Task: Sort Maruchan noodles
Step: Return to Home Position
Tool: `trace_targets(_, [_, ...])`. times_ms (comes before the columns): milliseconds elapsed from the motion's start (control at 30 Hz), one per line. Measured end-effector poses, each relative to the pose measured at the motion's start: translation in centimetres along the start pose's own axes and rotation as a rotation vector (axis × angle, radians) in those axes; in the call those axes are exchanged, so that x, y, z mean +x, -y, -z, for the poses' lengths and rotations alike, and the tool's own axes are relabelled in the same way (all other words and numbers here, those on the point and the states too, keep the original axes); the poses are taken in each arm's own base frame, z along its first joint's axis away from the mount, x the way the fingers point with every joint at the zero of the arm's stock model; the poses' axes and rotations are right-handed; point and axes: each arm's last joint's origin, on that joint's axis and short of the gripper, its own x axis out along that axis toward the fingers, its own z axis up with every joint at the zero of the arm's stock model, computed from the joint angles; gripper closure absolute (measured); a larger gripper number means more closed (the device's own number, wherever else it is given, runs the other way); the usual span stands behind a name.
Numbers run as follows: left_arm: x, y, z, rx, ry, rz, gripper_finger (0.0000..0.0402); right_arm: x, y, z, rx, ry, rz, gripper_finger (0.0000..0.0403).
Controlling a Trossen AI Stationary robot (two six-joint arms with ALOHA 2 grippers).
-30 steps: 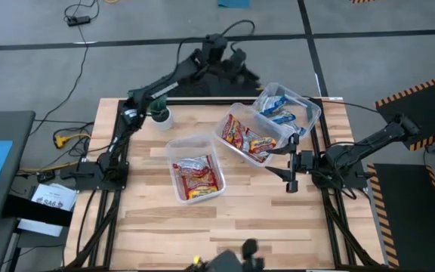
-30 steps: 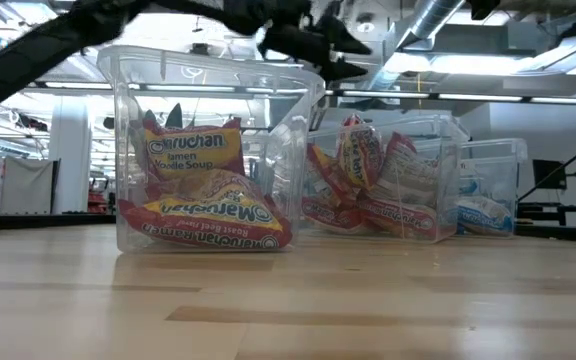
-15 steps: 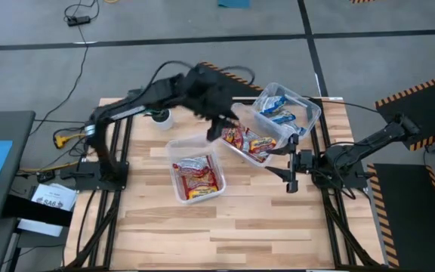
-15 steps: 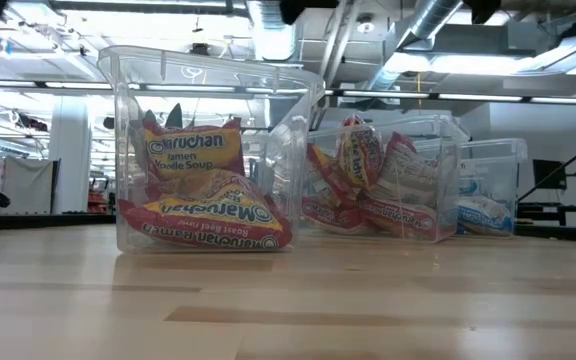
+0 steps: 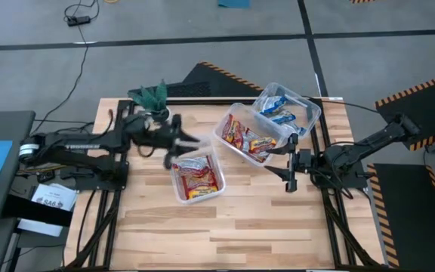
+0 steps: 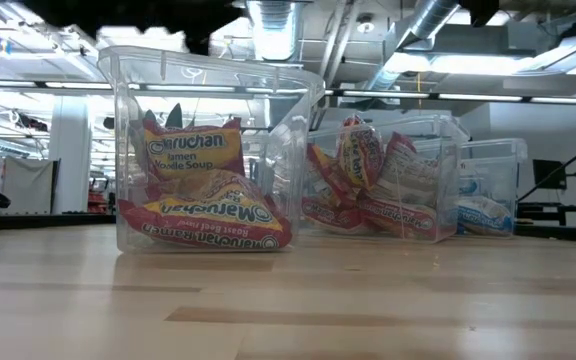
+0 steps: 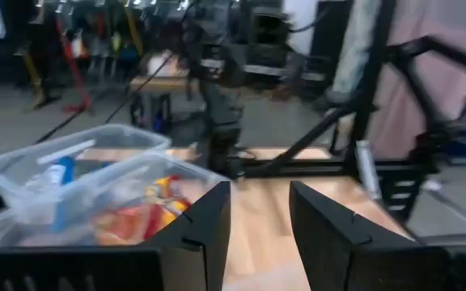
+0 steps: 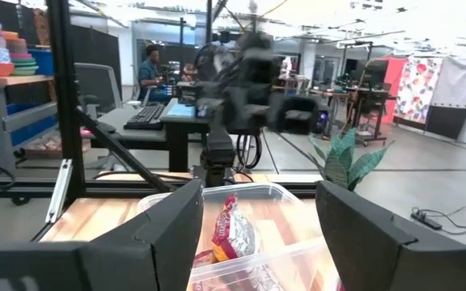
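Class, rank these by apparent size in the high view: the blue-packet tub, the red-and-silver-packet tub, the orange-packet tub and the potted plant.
Largest: the three tubs, which look too alike to rank:
- red-and-silver-packet tub
- orange-packet tub
- blue-packet tub

Smallest: potted plant.

- The left gripper (image 5: 178,140) was blurred in the high view; its fingers could still be made out there.
- A dark arm (image 6: 118,12) in the low view was cut off by the top edge.
- The blue packets (image 6: 483,214) showed only dimly through the walls of the far tub (image 6: 513,165).
- In the left wrist view, the tubs (image 7: 71,149) and their packets (image 7: 136,217) were blurred; no print was legible.
- A person (image 8: 150,61) in the right wrist view was too small to detail.
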Motion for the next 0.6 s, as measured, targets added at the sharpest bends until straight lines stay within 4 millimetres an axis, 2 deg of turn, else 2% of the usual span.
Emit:
trace_targets(100, [-2.5,0.8,2.7,-0.019,0.049,0.03,0.0288,0.1,0.2,0.0,0.022,0.0,0.016,0.014])
trace_targets(167, [-3.9,1.2,3.8,-0.017,0.095,0.034,0.0291,0.2,0.4,0.1,0.029,-0.002,0.024,0.014])
trace_targets(267, [-5.6,1.7,5.0,-0.059,0.143,0.009,0.0311,0.2,0.5,0.1,0.041,-0.007,0.033,0.014])
trace_targets(433, [-7.9,2.9,6.5,-0.062,0.181,0.048,0.0388,0.3,0.5,0.3,0.035,-0.021,0.032,0.014])
trace_targets(600, [-9.3,4.4,8.1,-0.082,0.195,0.136,0.04,0.3,0.5,0.3,0.034,-0.023,0.032,0.014])
